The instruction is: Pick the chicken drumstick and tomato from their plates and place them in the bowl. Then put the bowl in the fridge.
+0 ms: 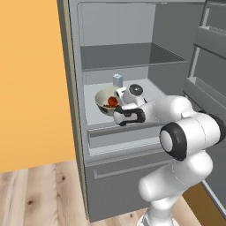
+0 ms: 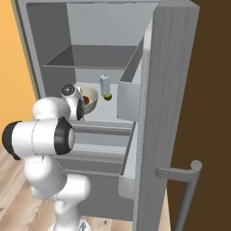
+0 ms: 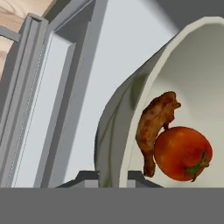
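Already the deep, pale grey-green ceramic bowl (image 3: 114, 131) is held by its rim in the closed two-finger gripper (image 3: 113, 177), over a pale shelf of the tall grey metallic fridge (image 1: 132, 57). Inside it, the reddish-brown chicken drumstick (image 3: 154, 129) lies touching the round red tomato (image 3: 183, 153), so a rim grip carries both together.

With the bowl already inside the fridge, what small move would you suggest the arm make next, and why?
Probably carry the bowl a little deeper and lower it onto the shelf before letting go. Its fingertips pinch the rim of the bowl, one on each side of the wall, and the bowl seems to be still just over the fridge shelf, with the chicken drumstick and tomato inside. Only the move further in, the lowering, the release and retreat appear to remain.
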Controlling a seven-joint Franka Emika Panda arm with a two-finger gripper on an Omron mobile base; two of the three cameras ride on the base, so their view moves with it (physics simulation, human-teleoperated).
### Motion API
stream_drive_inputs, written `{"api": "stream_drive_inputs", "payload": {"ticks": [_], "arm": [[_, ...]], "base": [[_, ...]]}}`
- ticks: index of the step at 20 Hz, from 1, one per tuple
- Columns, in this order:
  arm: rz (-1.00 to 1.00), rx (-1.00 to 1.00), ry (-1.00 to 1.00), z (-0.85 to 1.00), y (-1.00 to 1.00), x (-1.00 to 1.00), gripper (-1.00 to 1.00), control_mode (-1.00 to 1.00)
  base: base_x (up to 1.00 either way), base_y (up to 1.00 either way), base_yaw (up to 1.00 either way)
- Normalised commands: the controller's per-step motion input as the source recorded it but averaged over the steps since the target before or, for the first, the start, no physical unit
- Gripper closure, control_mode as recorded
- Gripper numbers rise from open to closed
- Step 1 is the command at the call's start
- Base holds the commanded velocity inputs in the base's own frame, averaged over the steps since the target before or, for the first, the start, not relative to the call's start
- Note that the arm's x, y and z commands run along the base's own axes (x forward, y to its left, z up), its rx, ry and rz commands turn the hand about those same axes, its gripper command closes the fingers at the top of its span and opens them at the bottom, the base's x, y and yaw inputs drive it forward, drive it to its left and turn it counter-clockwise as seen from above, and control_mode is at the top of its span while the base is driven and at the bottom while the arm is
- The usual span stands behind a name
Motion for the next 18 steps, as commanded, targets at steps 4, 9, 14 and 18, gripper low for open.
{"api": "stream_drive_inputs", "payload": {"ticks": [4,9,14,18], "arm": [[0.00,0.00,0.00,-0.20,0.16,0.35,1.00,-1.00],[0.00,0.00,0.00,-0.16,0.07,0.35,1.00,-1.00],[0.00,0.00,0.00,-0.15,0.01,0.35,1.00,-1.00],[0.00,0.01,0.00,-0.13,0.00,0.34,1.00,-1.00]], "base": [[0.00,0.00,0.00],[0.00,0.00,0.00],[0.00,0.00,0.00],[0.00,0.00,0.00]]}}
